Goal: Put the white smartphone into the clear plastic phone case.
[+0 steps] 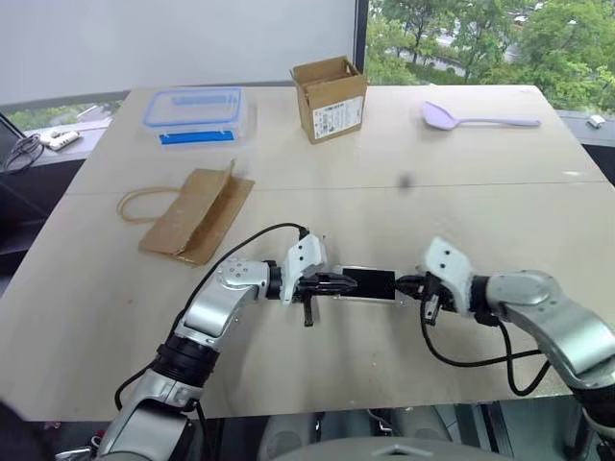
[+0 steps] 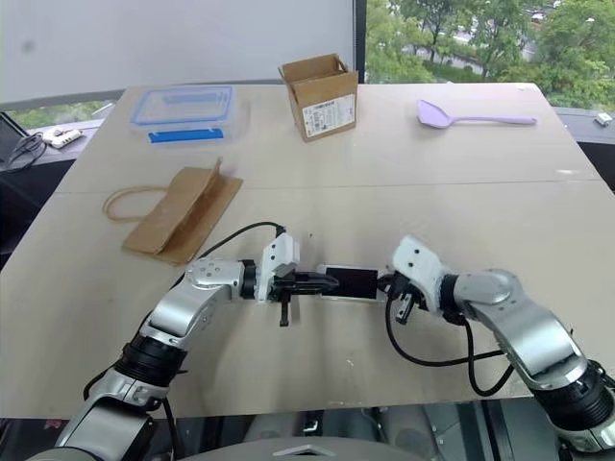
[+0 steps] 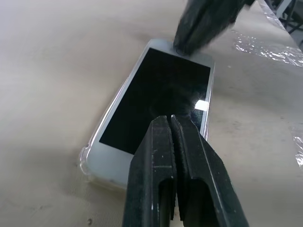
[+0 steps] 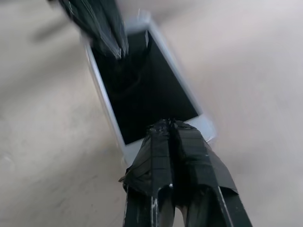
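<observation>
The white smartphone lies flat, screen up, on the pale table between my two grippers. A thin see-through rim of the clear plastic phone case shows around the phone's corner and long edge, so the phone sits in the shell. My left gripper is shut, with its tips over the screen near one end. My right gripper is also shut, its tips at the white bezel of the opposite end. Each wrist view also catches the other gripper's dark fingers at the phone's far end. Neither gripper holds anything.
A brown paper bag lies to the left. At the back stand a blue-lidded clear box and an open cardboard box, with a purple spoon to the back right. The table's front edge runs close below the arms.
</observation>
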{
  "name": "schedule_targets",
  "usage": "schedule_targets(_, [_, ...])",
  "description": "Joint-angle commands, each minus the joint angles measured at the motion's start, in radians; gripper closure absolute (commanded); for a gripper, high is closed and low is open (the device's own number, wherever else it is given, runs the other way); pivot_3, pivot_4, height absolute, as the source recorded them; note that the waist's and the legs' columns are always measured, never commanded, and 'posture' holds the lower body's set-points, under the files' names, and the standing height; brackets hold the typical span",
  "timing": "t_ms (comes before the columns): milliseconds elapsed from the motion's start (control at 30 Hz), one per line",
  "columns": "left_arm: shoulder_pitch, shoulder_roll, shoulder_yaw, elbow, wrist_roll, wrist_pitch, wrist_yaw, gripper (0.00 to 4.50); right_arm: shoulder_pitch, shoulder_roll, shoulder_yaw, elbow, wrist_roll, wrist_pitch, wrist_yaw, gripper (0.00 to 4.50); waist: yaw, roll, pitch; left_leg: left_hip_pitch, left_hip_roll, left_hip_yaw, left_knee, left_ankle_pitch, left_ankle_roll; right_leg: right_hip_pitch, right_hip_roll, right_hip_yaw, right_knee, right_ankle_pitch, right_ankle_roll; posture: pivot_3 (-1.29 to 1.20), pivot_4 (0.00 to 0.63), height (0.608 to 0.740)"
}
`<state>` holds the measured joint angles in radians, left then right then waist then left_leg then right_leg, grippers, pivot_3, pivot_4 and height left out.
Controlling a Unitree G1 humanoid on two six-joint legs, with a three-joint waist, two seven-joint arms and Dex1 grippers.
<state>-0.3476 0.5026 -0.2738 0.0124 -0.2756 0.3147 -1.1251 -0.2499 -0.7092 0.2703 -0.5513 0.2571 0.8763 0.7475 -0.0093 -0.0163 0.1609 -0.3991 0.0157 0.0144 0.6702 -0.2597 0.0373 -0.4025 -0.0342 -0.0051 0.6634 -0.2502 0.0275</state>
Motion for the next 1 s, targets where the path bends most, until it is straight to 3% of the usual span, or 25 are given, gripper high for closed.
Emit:
schedule_targets(33, [0.02,0.005,0.002,-0.02,0.009,-0.001,0.013,4.39,0.007,-0.048,0.092,0.054,-0.047,0.057,0.006,4.5,0.0,-0.001,-0.001,0.0,0.0,0.0,0.0,0.0,0.0,0.0,0.0,0.0,0.0,0.0,0.0,0.0,0.15,0.74])
schedule_targets(267, [0.052,0.007,0.008,-0.053,0.006,0.004,0.039,4.39,-0.047,-0.038,0.161,0.143,-0.017,0.212,0.008,4.5,0.002,-0.008,-0.012,0.007,0.001,-0.001,0.0,0.0,0.0,0.007,-0.004,-0.001,-0.001,0.0,-0.001,0.0,0.15,0.74])
schedule_targets(600, [0.083,-0.005,-0.004,-0.058,0.018,-0.005,0.077,4.39,-0.067,0.021,0.275,0.316,-0.041,0.24,0.002,4.5,-0.001,-0.018,-0.036,0.02,0.002,-0.002,-0.004,-0.001,0.0,0.018,-0.008,-0.001,-0.004,-0.004,-0.004,0.0,0.15,0.74])
schedule_targets(733, [0.077,-0.016,-0.012,-0.047,0.032,-0.007,0.089,4.39,-0.054,0.043,0.309,0.394,-0.077,0.218,-0.009,4.5,-0.002,-0.02,-0.045,0.024,0.002,-0.002,-0.004,-0.002,0.001,0.022,-0.017,-0.01,-0.007,-0.005,-0.001,0.0,0.15,0.74])
schedule_targets(867, [0.071,-0.02,-0.008,-0.023,0.05,-0.026,0.094,4.39,-0.009,0.051,0.258,0.365,-0.109,0.099,-0.039,4.5,-0.002,-0.02,-0.048,0.025,0.002,-0.001,-0.005,-0.005,-0.003,0.023,-0.022,-0.013,-0.007,-0.006,-0.001,0.0,0.15,0.74])
schedule_targets(1000, [0.079,-0.059,0.058,-0.034,0.0,-0.049,0.126,4.39,0.107,0.108,0.012,0.165,-0.036,-0.194,-0.066,4.5,0.005,-0.016,-0.046,0.026,0.002,0.0,-0.01,-0.005,-0.004,0.023,-0.023,-0.014,-0.01,-0.006,-0.001,0.0,0.15,0.74])
